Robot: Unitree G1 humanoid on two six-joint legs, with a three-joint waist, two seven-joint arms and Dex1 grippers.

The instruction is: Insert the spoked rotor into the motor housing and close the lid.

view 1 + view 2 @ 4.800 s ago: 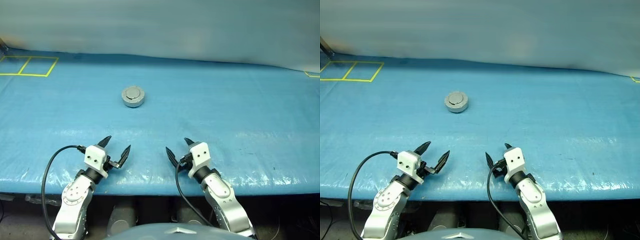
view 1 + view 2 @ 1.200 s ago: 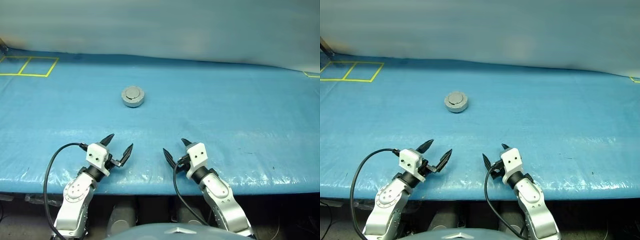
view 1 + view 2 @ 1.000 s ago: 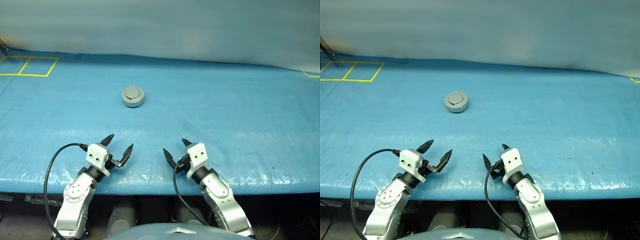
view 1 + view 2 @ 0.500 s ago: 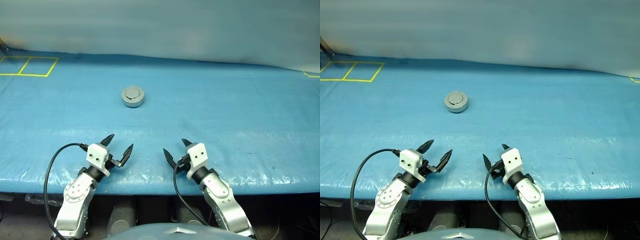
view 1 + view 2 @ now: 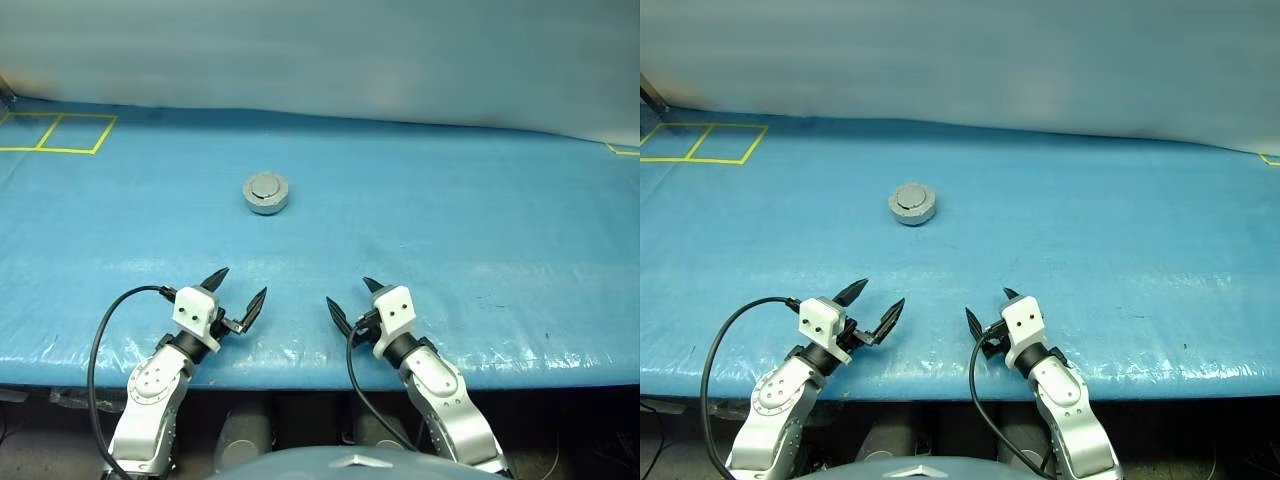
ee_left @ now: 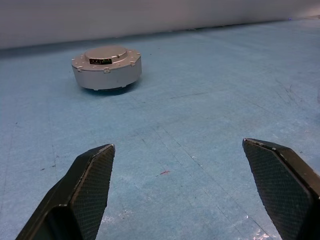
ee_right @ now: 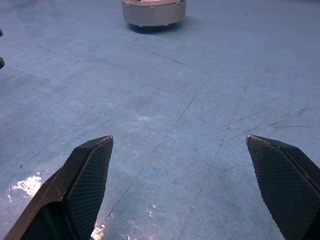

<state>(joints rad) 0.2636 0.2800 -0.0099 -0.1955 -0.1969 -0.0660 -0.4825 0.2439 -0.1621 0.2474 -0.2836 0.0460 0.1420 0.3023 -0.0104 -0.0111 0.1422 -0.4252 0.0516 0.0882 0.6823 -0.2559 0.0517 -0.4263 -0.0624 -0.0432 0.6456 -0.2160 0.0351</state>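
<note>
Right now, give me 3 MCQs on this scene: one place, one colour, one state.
1. Where is the housing?
A. between the grippers
B. far side of the table, ahead of the left gripper
C. inside the yellow squares

2. What colour is the table cover?
A. blue
B. green
C. white

3. How is the lid?
A. swung open
B. lying apart from the housing
C. shut flat on the housing

Key: 1 B, it sits well beyond the left gripper, apart from both grippers. 2 A, the sheet is blue all over. 3 C, the left wrist view shows the lid flat on top, no windings showing. The right gripper and the left one are both open and empty.
</note>
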